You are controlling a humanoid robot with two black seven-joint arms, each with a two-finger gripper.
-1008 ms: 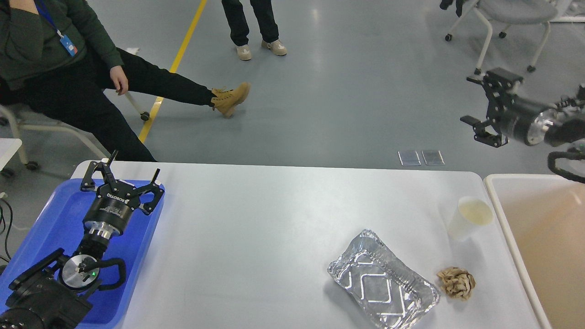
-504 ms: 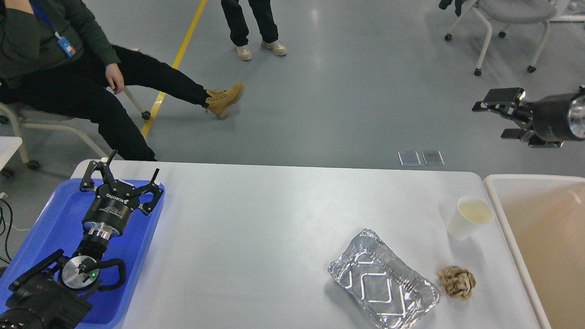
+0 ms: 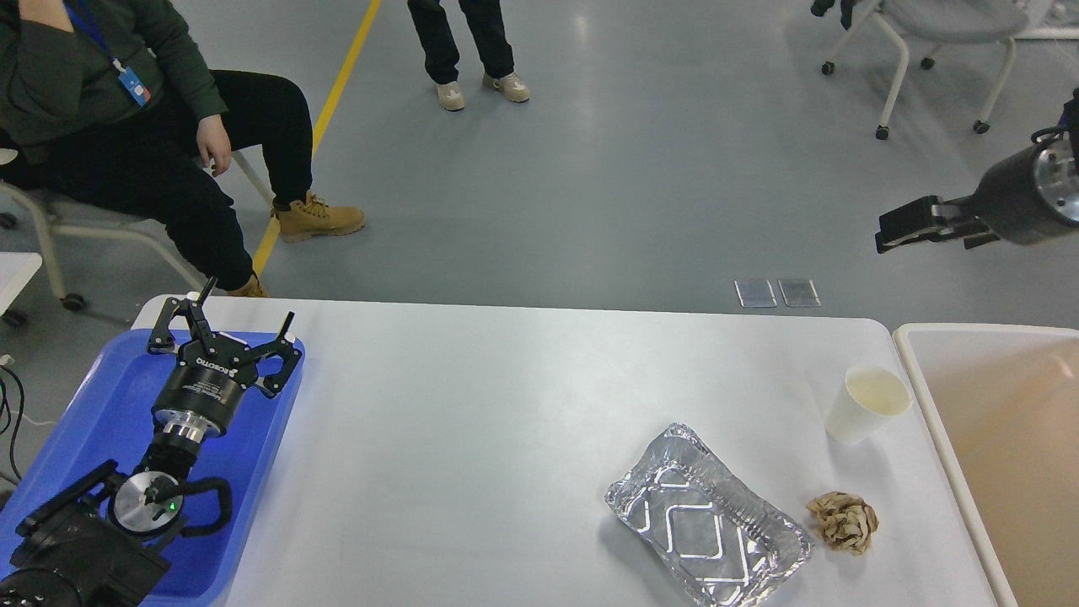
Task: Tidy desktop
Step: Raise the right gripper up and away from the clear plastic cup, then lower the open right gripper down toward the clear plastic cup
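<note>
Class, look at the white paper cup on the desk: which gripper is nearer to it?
Right. The right gripper hangs beyond the paper cup; the left gripper sits far across, over the blue tray.

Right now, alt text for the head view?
A white desktop holds a foil tray, paper cup and crumpled paper ball near its right end. The left gripper hangs open above a blue tray; the right gripper hovers beyond the table.

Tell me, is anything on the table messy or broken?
Yes. A crumpled brown paper ball lies loose near the right edge, beside an empty foil tray that sits askew. A paper cup stands upright; nothing looks spilled on the desktop.
</note>
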